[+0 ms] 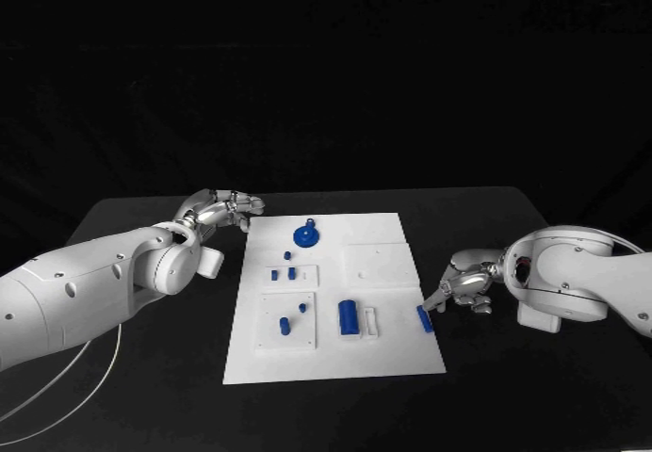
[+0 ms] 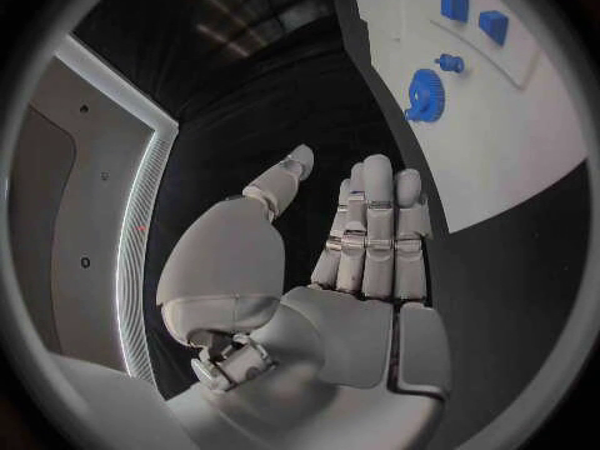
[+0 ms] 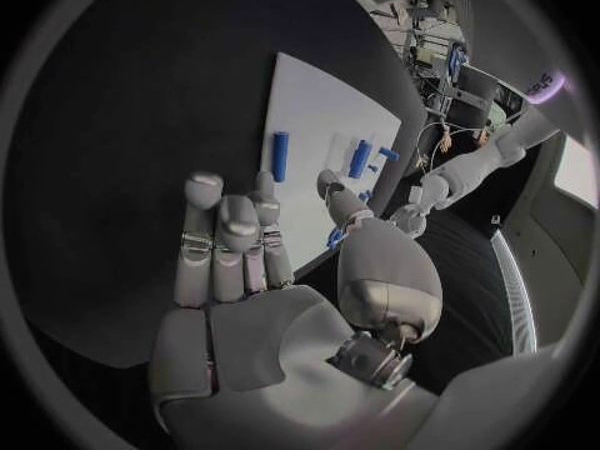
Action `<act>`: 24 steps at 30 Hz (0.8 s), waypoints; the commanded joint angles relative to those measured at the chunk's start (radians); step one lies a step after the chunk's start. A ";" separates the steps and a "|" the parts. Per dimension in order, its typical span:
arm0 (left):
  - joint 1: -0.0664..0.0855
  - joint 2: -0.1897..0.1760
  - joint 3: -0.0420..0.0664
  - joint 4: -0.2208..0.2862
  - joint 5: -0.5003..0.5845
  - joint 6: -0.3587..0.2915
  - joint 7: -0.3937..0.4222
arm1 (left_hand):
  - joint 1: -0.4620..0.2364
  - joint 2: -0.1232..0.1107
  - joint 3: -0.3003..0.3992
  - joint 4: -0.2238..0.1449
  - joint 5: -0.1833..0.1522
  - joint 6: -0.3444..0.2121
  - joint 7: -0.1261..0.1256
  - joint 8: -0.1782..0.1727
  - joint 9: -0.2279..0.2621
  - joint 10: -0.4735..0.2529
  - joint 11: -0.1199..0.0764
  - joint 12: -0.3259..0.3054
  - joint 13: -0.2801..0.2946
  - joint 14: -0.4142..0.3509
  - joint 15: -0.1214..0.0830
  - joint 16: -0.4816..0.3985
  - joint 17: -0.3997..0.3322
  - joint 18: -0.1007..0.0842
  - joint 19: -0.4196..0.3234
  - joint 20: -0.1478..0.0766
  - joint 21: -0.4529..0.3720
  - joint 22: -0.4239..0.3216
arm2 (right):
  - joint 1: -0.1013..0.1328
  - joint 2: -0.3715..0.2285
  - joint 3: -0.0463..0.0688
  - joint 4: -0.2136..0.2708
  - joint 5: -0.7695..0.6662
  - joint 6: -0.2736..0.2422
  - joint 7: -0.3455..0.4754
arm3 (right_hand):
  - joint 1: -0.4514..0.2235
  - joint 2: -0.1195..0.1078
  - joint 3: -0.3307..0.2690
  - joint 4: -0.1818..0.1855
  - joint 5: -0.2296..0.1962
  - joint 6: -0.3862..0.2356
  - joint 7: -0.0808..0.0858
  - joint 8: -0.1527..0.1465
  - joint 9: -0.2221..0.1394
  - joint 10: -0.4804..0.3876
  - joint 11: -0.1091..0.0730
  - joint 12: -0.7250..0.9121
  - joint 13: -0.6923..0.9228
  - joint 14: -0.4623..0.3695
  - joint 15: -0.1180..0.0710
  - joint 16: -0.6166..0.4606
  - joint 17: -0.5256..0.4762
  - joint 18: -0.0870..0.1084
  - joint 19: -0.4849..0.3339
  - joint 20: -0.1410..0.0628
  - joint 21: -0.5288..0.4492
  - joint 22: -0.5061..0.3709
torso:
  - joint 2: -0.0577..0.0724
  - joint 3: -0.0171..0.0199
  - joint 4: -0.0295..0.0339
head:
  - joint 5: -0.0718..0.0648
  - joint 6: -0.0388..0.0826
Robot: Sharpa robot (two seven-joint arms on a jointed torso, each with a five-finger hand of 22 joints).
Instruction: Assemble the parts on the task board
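Two glossy white robot arms with rounded shells and round joint housings. Each ends in a silver metallic hand, left hand (image 1: 221, 206) and right hand (image 1: 466, 282), with segmented fingers (image 2: 375, 232) and smooth pale palm plates.

The small parts (image 1: 289, 275) on the task board (image 1: 394, 358) look too tiny to identify.

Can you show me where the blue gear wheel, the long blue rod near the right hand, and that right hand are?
blue gear (image 1: 307, 234), head view, its round middle.
blue rod (image 1: 425, 319), head view, middle of its length.
right hand (image 1: 462, 285), head view, its knuckles.
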 commanded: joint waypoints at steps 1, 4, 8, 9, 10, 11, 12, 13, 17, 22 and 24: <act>0.001 0.001 0.001 0.001 -0.005 0.015 0.005 | -0.010 0.004 -0.003 0.005 0.001 -0.002 -0.002 0.000 0.002 0.003 0.003 0.000 0.001 0.006 0.003 0.001 0.001 0.018 0.002 -0.008 -0.005 0.002 | -0.002 -0.002 0.000 0.007 -0.066 -0.003 -0.025 | -0.037 0.022 -0.053 -0.027 0.016 -0.008 0.001 -0.007 0.000 -0.010 -0.003 -0.006 0.001 -0.008 -0.002 -0.007 -0.001 0.035 -0.011 -0.007 -0.007 -0.001 | 0.001 0.0001 0.0021 | -0.001 0.000; 0.001 0.001 0.001 0.001 -0.005 0.017 0.004 | -0.010 0.004 -0.003 0.006 0.001 -0.002 -0.002 0.000 0.002 0.003 0.003 0.000 0.001 0.006 0.003 0.001 0.001 0.018 0.002 -0.008 -0.005 0.002 | -0.003 -0.002 -0.002 0.005 -0.075 0.001 -0.028 | -0.055 0.028 -0.069 -0.025 -0.007 -0.008 0.001 -0.008 0.000 -0.010 -0.004 -0.007 0.000 -0.008 -0.003 -0.009 -0.001 0.035 -0.011 -0.009 -0.011 -0.003 | 0.002 0.0005 0.0028 | -0.003 0.000; 0.001 0.000 0.001 0.001 -0.005 0.018 0.004 | -0.011 0.005 -0.003 0.006 0.001 -0.002 -0.002 0.000 0.001 0.003 0.003 0.000 0.001 0.006 0.003 0.001 0.001 0.017 0.002 -0.008 -0.005 0.002 | -0.009 0.005 -0.006 0.002 -0.077 0.000 -0.034 | -0.062 0.029 -0.075 -0.025 -0.014 -0.007 0.000 -0.008 0.000 -0.010 -0.005 -0.007 0.000 -0.008 -0.003 -0.010 -0.001 0.035 -0.011 -0.010 -0.012 -0.004 | 0.002 -0.0014 0.0033 | -0.005 -0.001; 0.001 0.000 0.001 0.001 -0.005 0.018 0.004 | -0.011 0.005 -0.003 0.006 0.001 -0.002 -0.002 0.000 0.001 0.003 0.003 0.000 0.001 0.006 0.003 0.001 0.002 0.017 0.002 -0.008 -0.005 0.002 | -0.012 0.006 -0.006 0.001 -0.077 -0.003 -0.034 | -0.064 0.029 -0.076 -0.024 -0.015 -0.007 0.000 -0.008 0.000 -0.010 -0.005 -0.007 0.000 -0.008 -0.003 -0.010 -0.001 0.035 -0.011 -0.010 -0.012 -0.004 | 0.002 -0.0014 0.0033 | -0.005 -0.001; 0.001 -0.001 0.001 0.001 -0.005 0.018 0.004 | -0.012 0.005 -0.004 0.006 0.001 -0.002 -0.002 0.000 0.001 0.002 0.003 0.000 0.001 0.006 0.002 0.001 0.002 0.017 0.002 -0.008 -0.005 0.002 | -0.018 0.011 -0.007 -0.001 -0.077 -0.004 -0.035 | -0.065 0.029 -0.077 -0.024 -0.016 -0.007 0.000 -0.008 0.000 -0.010 -0.005 -0.007 0.000 -0.008 -0.004 -0.010 -0.001 0.035 -0.011 -0.011 -0.012 -0.004 | 0.002 -0.0014 0.0029 | -0.004 -0.001; 0.001 -0.001 0.001 0.001 -0.005 0.019 0.004 | -0.012 0.005 -0.004 0.007 0.001 -0.002 -0.002 0.000 0.001 0.002 0.003 -0.001 0.001 0.006 0.002 0.001 0.002 0.017 0.002 -0.008 -0.005 0.002 | -0.021 0.013 -0.007 -0.002 -0.077 -0.005 -0.035 | -0.066 0.029 -0.078 -0.024 -0.016 -0.007 0.000 -0.008 0.000 -0.010 -0.005 -0.008 0.000 -0.008 -0.004 -0.010 -0.001 0.035 -0.011 -0.011 -0.013 -0.004 | 0.002 -0.0009 0.0029 | -0.004 -0.002; 0.001 -0.001 0.001 0.001 -0.005 0.019 0.004 | -0.012 0.005 -0.004 0.007 0.001 -0.003 -0.002 0.000 0.001 0.002 0.003 -0.001 0.001 0.006 0.002 0.001 0.002 0.017 0.002 -0.008 -0.005 0.002 | -0.026 0.017 -0.007 -0.003 -0.077 -0.008 -0.035 | -0.066 0.029 -0.078 -0.024 -0.016 -0.007 0.000 -0.008 0.000 -0.010 -0.005 -0.008 0.000 -0.008 -0.004 -0.010 -0.001 0.035 -0.011 -0.011 -0.013 -0.004 | 0.002 -0.0006 0.0026 | -0.004 -0.003; 0.001 -0.001 0.001 0.001 -0.005 0.019 0.004 | -0.012 0.005 -0.004 0.007 0.001 -0.003 -0.002 -0.001 0.001 0.002 0.003 -0.001 0.001 0.006 0.002 0.001 0.002 0.017 0.002 -0.008 -0.005 0.002 | -0.030 0.021 -0.007 -0.005 -0.078 -0.009 -0.035 | -0.067 0.029 -0.078 -0.024 -0.017 -0.007 0.000 -0.008 0.000 -0.010 -0.005 -0.008 0.000 -0.008 -0.004 -0.010 -0.001 0.035 -0.011 -0.011 -0.013 -0.004 | 0.002 -0.0005 0.0022 | -0.004 -0.004; 0.001 -0.002 0.001 0.002 -0.005 0.019 0.003 | -0.013 0.005 -0.004 0.007 0.001 -0.003 -0.002 -0.001 0.001 0.002 0.003 -0.001 0.001 0.006 0.002 0.001 0.002 0.017 0.002 -0.008 -0.005 0.002 | -0.045 0.036 -0.007 -0.013 -0.103 -0.015 -0.040 | -0.065 0.035 -0.078 -0.025 -0.016 -0.006 -0.001 -0.008 -0.001 -0.009 -0.006 -0.008 0.000 -0.007 -0.004 -0.010 -0.001 0.035 -0.010 -0.012 -0.013 -0.005 | 0.002 -0.0009 0.0031 | -0.004 -0.006; 0.001 -0.003 0.001 0.002 -0.005 0.019 0.003 | -0.013 0.005 -0.004 0.008 0.001 -0.004 -0.002 -0.001 0.001 0.002 0.003 -0.001 0.001 0.006 0.002 0.001 0.002 0.018 0.002 -0.008 -0.006 0.002 | -0.058 0.048 -0.007 -0.020 -0.115 -0.016 -0.041 | -0.034 0.053 -0.080 -0.032 -0.016 -0.005 -0.001 -0.009 -0.001 -0.008 -0.006 -0.007 0.000 -0.006 -0.004 -0.010 0.001 0.035 -0.009 -0.014 -0.013 -0.004 | 0.002 -0.0010 0.0033 | -0.003 -0.008; 0.001 -0.004 0.001 0.003 -0.005 0.020 0.003 | -0.013 0.005 -0.004 0.008 0.001 -0.004 -0.002 -0.001 0.001 0.002 0.003 -0.001 0.001 0.006 0.002 0.001 0.002 0.018 0.002 -0.008 -0.006 0.002 | -0.062 0.053 -0.007 -0.022 -0.119 -0.017 -0.040 | -0.013 0.058 -0.082 -0.031 -0.017 -0.004 -0.001 -0.009 -0.001 -0.007 -0.006 -0.007 0.001 -0.006 -0.004 -0.010 0.001 0.035 -0.008 -0.013 -0.012 -0.003 | 0.002 -0.0013 0.0032 | -0.003 -0.008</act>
